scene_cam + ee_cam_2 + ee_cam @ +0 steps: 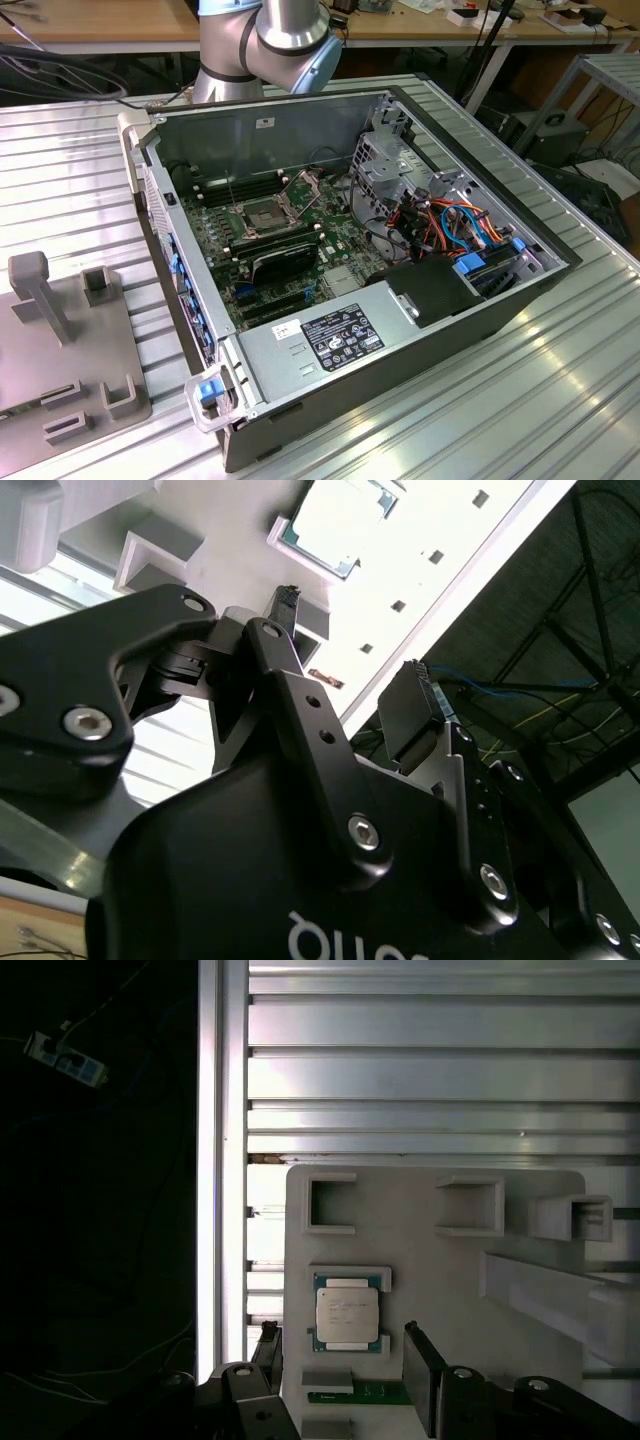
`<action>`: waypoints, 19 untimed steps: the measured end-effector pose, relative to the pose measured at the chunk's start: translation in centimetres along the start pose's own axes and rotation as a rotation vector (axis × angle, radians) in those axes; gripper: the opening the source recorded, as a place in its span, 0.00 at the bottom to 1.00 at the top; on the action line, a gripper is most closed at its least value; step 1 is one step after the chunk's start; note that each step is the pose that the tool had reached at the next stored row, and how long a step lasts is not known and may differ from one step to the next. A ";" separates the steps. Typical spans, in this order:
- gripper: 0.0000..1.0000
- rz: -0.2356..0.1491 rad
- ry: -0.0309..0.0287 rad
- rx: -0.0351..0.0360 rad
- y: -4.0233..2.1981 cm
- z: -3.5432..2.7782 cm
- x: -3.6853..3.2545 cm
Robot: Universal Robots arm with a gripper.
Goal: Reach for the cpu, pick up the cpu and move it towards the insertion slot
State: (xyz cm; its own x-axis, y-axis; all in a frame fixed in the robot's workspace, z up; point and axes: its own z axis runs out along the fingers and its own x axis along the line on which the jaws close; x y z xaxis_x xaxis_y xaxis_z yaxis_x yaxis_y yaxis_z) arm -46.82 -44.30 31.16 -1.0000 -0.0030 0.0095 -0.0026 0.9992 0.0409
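Gripper (340, 1340) spread wide, nothing between its fingers (268, 1345). In the second wrist view the tips stood clear of the plate beneath and touched nothing. The cpu (347, 1317) lay flat in its cornered nest on the grey fixture plate (400, 1260), straight under the gap between the fingers. It was close to the plate's edge that runs along the table's bright rail (222, 1160), with an empty bracket pocket (330, 1203) between it and the plate's nearest corner. In the exterior view the insertion slot (262, 218) sat on the motherboard (335, 240) inside the open computer case (330, 350), toward the case's rear wall. Its hinged metal plate appeared raised. The case stood on the ribbed aluminium table (560, 380), close beside the plate. Step judged: the reach was all but made and the pick-up not yet begun. Judgement on the grasp: it calls for a straight descent with the fingers square to two opposite cpu edges, clear of the nest's raised corners. The closure should be gentle, since so thin a part would tip or scrape easily.
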 end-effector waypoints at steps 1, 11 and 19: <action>0.60 0.000 0.0000 -0.0001 0.00 0.01 0.00; 0.60 0.000 -0.0003 -0.0001 -0.03 0.14 0.01; 0.60 0.000 0.0000 0.0004 -0.23 1.14 0.00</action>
State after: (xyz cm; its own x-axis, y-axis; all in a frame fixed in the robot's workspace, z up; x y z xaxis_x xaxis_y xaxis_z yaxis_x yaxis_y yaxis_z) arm -46.83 -44.48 30.01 -1.0000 -0.0028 0.0095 -0.0024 0.9992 0.0404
